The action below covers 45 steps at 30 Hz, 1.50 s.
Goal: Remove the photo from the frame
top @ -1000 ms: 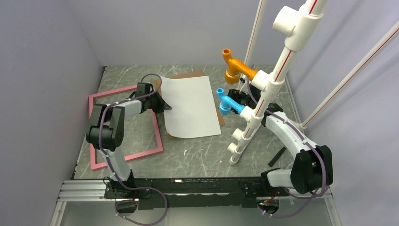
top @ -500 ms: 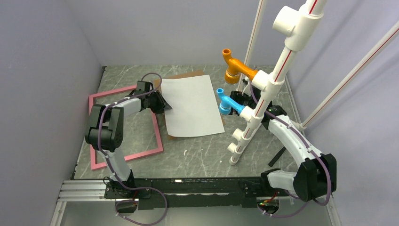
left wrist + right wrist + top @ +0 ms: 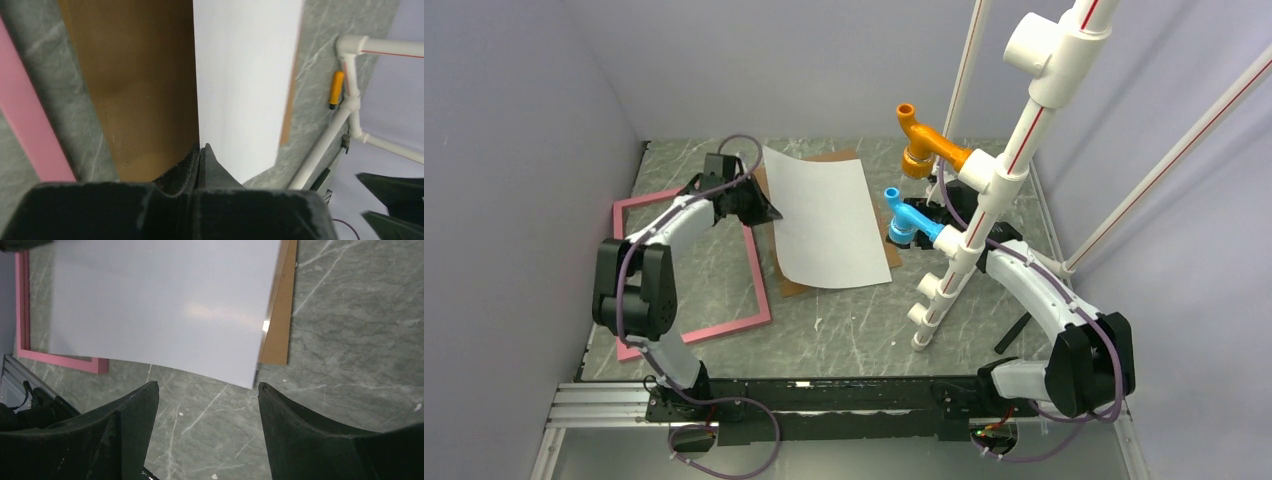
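Observation:
The photo (image 3: 829,220) shows its blank white back and lies over the brown backing board (image 3: 824,158); its left edge is raised and the sheet curves. My left gripper (image 3: 764,212) is shut on that left edge, and in the left wrist view the fingertips (image 3: 201,148) pinch the white photo (image 3: 245,75) beside the board (image 3: 140,90). The pink frame (image 3: 686,330) lies flat on the table to the left, with nothing inside it. My right gripper (image 3: 207,385) hangs open above the bare table near the photo's (image 3: 160,305) corner, holding nothing.
A white PVC pipe stand (image 3: 984,200) with an orange fitting (image 3: 924,145) and a blue fitting (image 3: 909,220) rises just right of the photo, over my right arm. Grey walls close in the left and back. A black strip (image 3: 1014,333) lies at right.
My left gripper opened briefly and shut again on the photo's left edge, then rose toward the back, lifting that edge so the sheet bows. The right arm shifted slightly.

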{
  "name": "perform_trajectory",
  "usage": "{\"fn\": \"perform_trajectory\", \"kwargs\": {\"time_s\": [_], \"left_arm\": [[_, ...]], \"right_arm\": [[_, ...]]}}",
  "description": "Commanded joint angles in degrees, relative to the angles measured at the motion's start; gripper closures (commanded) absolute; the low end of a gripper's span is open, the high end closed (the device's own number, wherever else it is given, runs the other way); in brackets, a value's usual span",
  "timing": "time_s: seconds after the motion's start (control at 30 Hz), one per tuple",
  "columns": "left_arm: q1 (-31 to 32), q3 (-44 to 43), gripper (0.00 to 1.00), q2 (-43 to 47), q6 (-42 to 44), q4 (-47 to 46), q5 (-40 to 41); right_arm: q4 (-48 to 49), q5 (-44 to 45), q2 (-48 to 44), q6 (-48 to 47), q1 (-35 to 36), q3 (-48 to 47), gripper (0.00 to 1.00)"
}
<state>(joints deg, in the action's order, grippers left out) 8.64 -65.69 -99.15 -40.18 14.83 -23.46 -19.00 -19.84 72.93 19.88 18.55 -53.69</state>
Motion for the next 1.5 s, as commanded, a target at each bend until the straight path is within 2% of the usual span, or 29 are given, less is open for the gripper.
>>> {"fn": "perform_trajectory", "kwargs": {"time_s": [0.0,0.13,0.27,0.37,0.47,0.67,0.83,0.97,1.17,1.33,1.47], "left_arm": [[-0.42,-11.33,1.00,9.54,7.49,15.19,7.45],[-0.88,-23.31,1.00,14.49,15.55,31.97,17.89],[-0.82,-34.16,1.00,14.38,20.76,42.82,19.99],[0.33,-40.24,1.00,12.46,22.04,47.47,19.76],[3.43,-46.27,1.00,9.41,21.94,50.22,23.29],[10.71,-55.88,1.00,-1.66,18.65,50.98,25.65],[17.16,-57.94,1.00,-9.60,15.22,44.94,25.15],[19.28,-68.76,1.00,-21.13,14.37,49.10,22.32],[19.90,-57.26,1.00,-22.65,10.87,34.87,19.99],[19.98,-61.39,1.00,-29.11,8.82,34.89,19.41],[20.01,-55.78,1.00,-27.81,3.44,29.93,23.05]], "right_arm": [[3.07,-0.45,1.14,-0.76,-0.01,-1.38,0.26],[3.00,-0.73,1.34,-0.88,-0.03,-1.64,0.26],[4.10,-1.65,1.82,-0.77,-0.02,-1.22,0.26],[4.47,-2.73,2.59,-0.55,-0.02,-1.62,0.26],[4.79,-3.81,3.29,-0.50,-0.04,-2.15,0.26],[4.85,-4.09,4.50,-0.69,-0.02,-2.76,0.26],[5.14,-2.65,4.81,-0.20,-0.13,-2.19,0.26],[6.24,-1.54,3.77,2.02,-1.94,-0.38,0.26],[5.79,-2.14,3.49,1.49,-5.14,0.87,0.26],[5.74,-2.71,3.04,0.80,-6.79,2.06,0.26],[5.65,-2.99,4.07,0.52,-7.20,1.94,0.26]]}}
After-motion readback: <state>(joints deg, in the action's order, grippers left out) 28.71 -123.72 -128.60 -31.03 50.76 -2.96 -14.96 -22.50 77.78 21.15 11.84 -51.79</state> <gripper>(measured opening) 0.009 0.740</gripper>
